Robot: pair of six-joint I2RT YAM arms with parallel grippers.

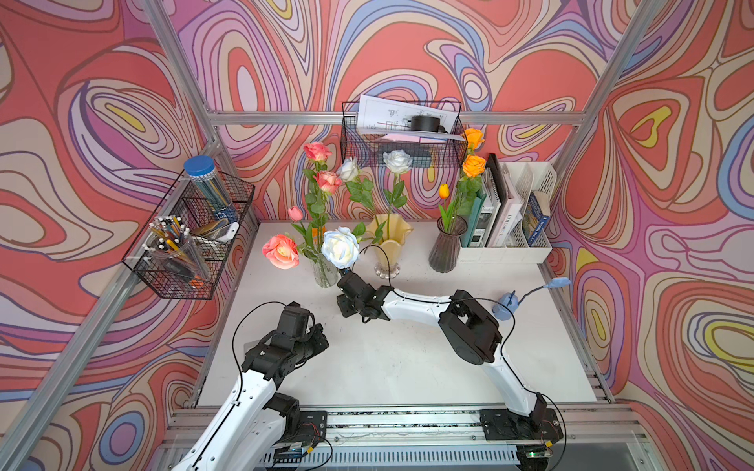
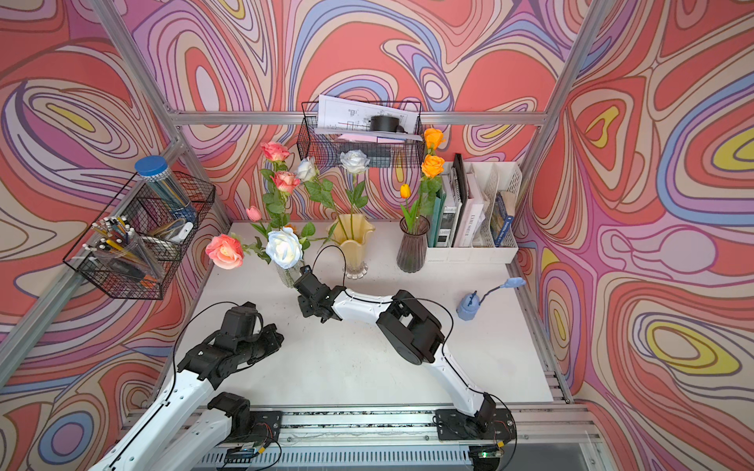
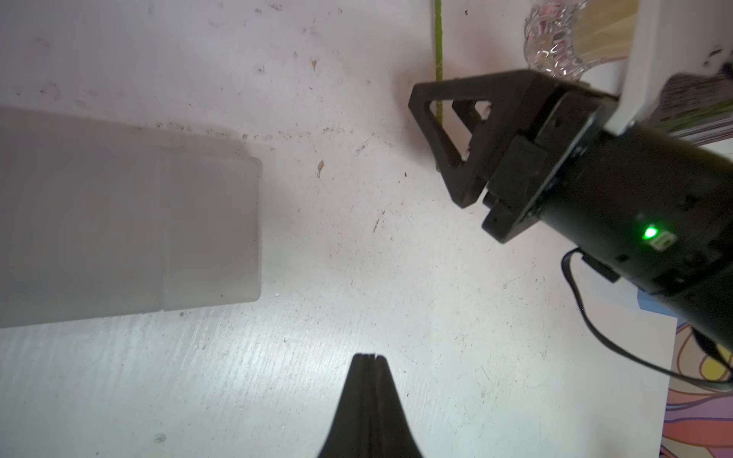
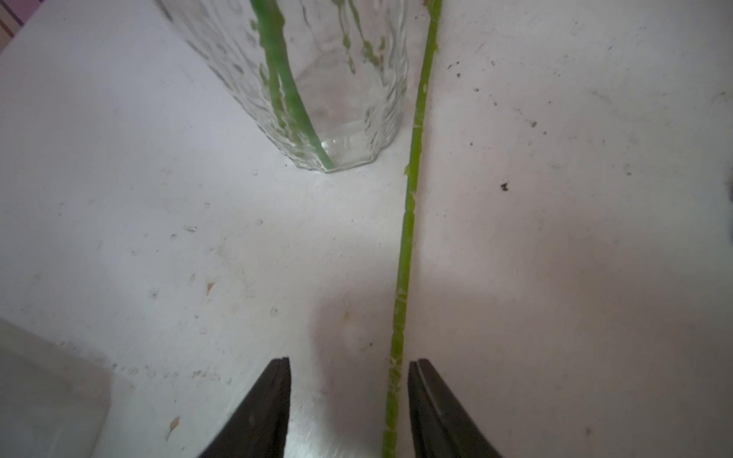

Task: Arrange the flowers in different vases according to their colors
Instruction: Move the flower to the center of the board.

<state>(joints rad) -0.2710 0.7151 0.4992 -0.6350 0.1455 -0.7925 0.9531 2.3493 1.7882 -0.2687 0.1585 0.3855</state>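
Black jaws of the left gripper (image 3: 367, 359) are seen pressed shut with nothing between them, over the white table (image 1: 387, 367), nearer the robot than the yellow vase (image 1: 391, 240) and to its left. The right gripper (image 4: 349, 361) is found closer to the yellow vase, just left of its foot. Its jaws are held apart. A green stem (image 4: 408, 222) is seen between them, close to one finger and not clamped.

This stem belongs to a white rose (image 1: 340, 247), whose head is raised above the right gripper. The stem is shown outside the clear glass vase (image 1: 326, 275) and just beside it.

That vase is placed just left of the yellow vase. Three pink roses (image 1: 280, 251) and a pink tulip bud (image 1: 295, 213) are held in it. Two white roses (image 1: 397, 161) are held in the yellow vase itself. To its right, two orange roses (image 1: 474, 166) and an orange tulip (image 1: 444, 191) are held in the purple vase (image 1: 444, 253).

Right of the yellow vase, beyond the purple one, books are stacked upright in a white file organiser (image 1: 506, 255). Far to its left, a pen cup (image 1: 181, 255) and a blue-lidded tube (image 1: 210, 189) are kept in a side wire basket (image 1: 171, 285). Behind it, papers are stored in a back wire basket (image 1: 367, 147).
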